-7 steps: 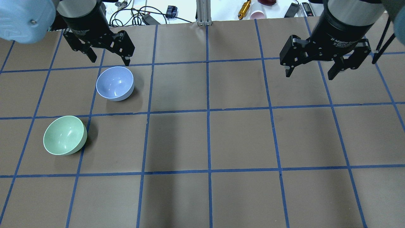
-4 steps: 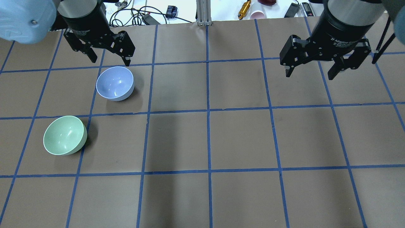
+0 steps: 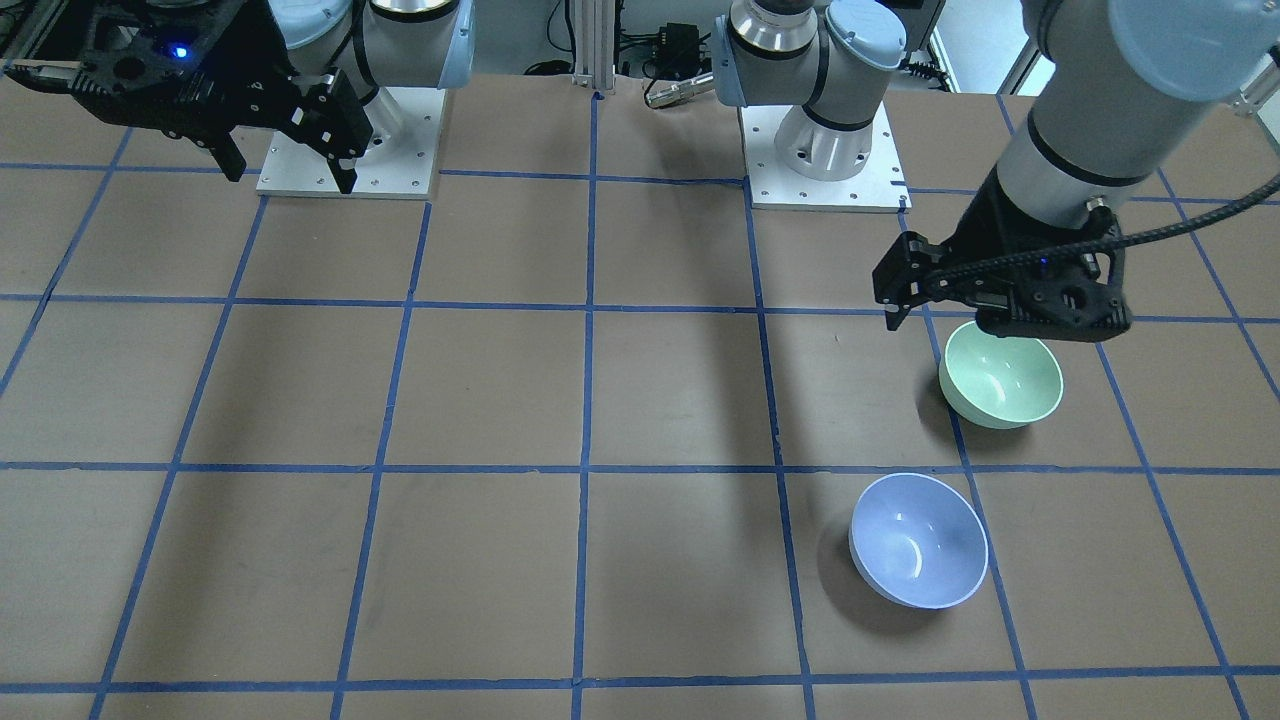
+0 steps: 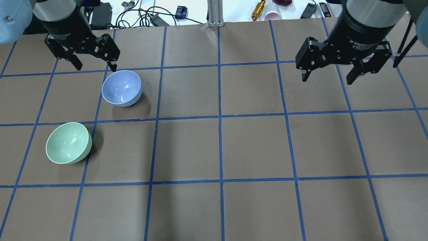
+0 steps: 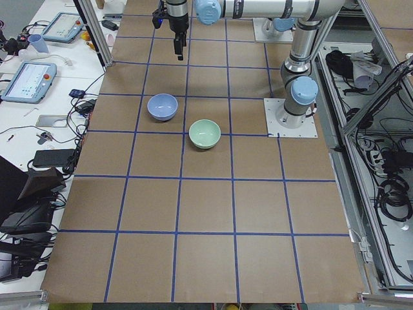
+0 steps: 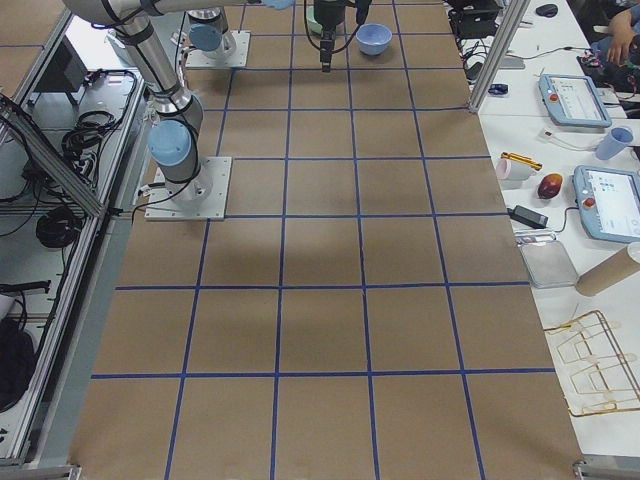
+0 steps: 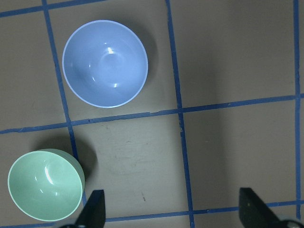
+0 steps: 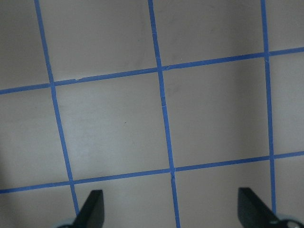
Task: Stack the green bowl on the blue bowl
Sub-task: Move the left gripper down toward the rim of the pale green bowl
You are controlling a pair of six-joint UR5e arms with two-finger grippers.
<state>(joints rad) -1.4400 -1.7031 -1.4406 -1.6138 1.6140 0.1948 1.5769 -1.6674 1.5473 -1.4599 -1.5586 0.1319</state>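
Table (image 4: 254,144): brown paper with a blue tape grid, no print on it that I can read.

Left gripper (image 4: 96,67): fingers spread wide, nothing between them. It hangs high over the bowl area. In its wrist view both bowls sit ahead of the fingertips, neither inside the gap.

Right gripper (image 4: 326,79): fingers also spread wide and empty, well apart from both bowls on the other half of the table.

Green bowl (image 4: 68,143): upright on the table on my left side, in its own grid cell. It's diagonally apart from the blue bowl (image 4: 121,88), not touching, and nearer the robot base.

My read on handling:
- Stiff, light and glossy, so slippery.
- The outer wall is rounded, so a squeeze across the body would likely pop it out.
- I'd pinch the thin rim, one finger inside the wall and one outside.
- Expect it to tip when held from one side.
- It's the same size as the blue one, so it should nest only partway.

Writing: the right gripper body reads "2F Adaptive", the rest is cut off. I can't read the left one's print. No marks visible on either bowl.
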